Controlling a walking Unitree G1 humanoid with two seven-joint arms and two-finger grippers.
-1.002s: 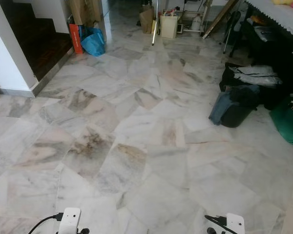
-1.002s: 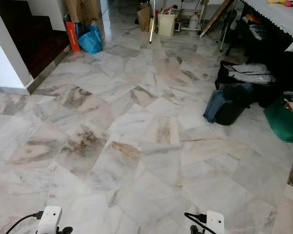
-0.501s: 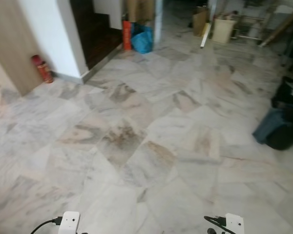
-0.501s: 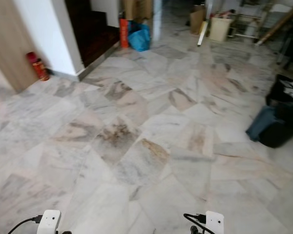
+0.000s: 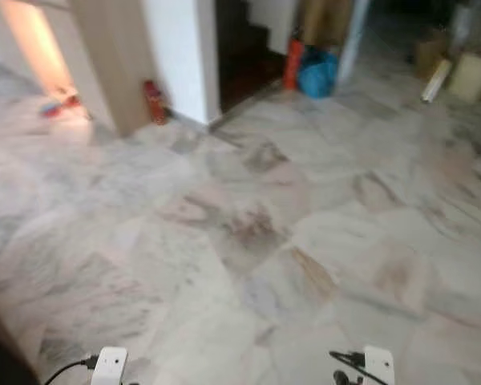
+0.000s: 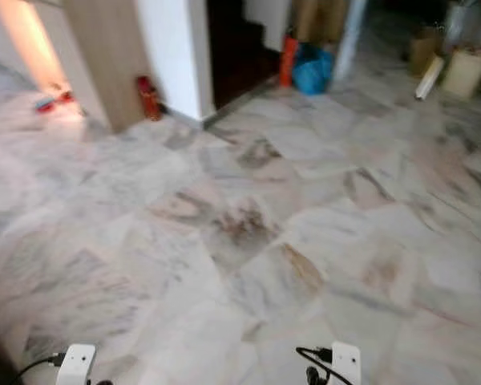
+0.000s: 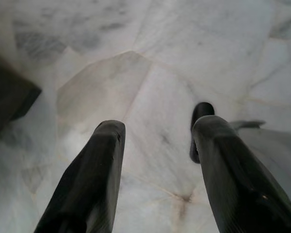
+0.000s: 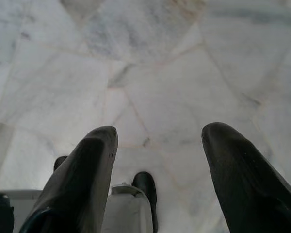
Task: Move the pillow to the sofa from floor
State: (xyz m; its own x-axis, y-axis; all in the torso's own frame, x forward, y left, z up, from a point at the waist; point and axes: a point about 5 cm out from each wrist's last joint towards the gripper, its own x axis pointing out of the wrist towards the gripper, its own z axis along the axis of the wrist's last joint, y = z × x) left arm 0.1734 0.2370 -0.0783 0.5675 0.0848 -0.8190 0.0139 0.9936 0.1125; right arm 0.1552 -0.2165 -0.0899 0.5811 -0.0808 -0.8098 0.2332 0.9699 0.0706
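No pillow and no sofa can be made out, so which way the pillow lies from either tool, how its long axis runs, and which arm is nearer cannot be told; the coming move is most likely more looking around than any reach. The head views, blurred, look down over a marble floor (image 5: pixel 248 241) with a white wall corner (image 5: pixel 180 56), a wooden panel (image 5: pixel 116 56), a small red fire extinguisher (image 6: pixel 148 96) at their foot, and a blue bag (image 5: pixel 317 72) beside an orange one by a dark stairway. Both arms hang low. The left tool (image 7: pixel 157 143) points at the floor with its two black fingers set apart and nothing between them; the right tool (image 8: pixel 157 145) is likewise spread and empty. The wrist views add what the head views lack: the floor tiles right under the arms and parts of the robot itself, with a dark edge at one side of the left one, too dim to name.
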